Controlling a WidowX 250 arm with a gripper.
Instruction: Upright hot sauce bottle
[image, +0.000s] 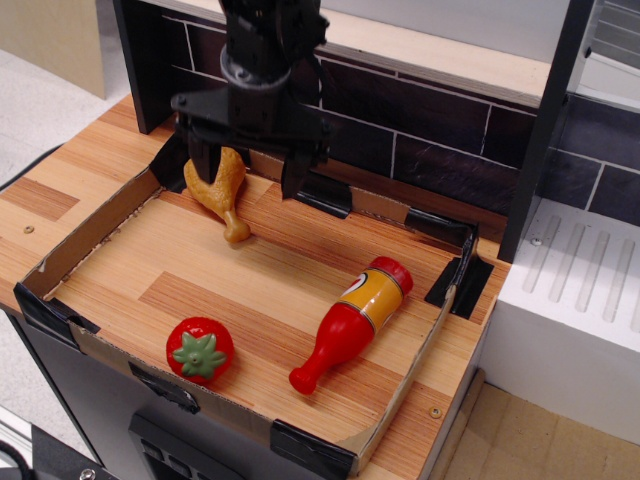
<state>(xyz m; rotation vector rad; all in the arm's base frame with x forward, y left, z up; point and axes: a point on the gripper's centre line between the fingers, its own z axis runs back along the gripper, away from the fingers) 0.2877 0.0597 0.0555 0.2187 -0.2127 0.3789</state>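
The hot sauce bottle (355, 320) lies on its side at the right of the cardboard tray (100, 225). It is glossy red with a yellow-orange label; its neck and cap point to the front, its base to the back right. My black gripper (247, 170) hangs open over the tray's back left corner, fingers spread wide and empty. It is well away from the bottle, up and to the left of it. A toy chicken drumstick (220, 190) lies just below and between the fingers.
A red toy tomato (199, 351) with green leaves sits at the tray's front left. The low cardboard walls ring the wooden floor. A dark brick-pattern back wall (440, 140) and a black post (535, 130) stand behind; a white unit (580, 290) is at the right.
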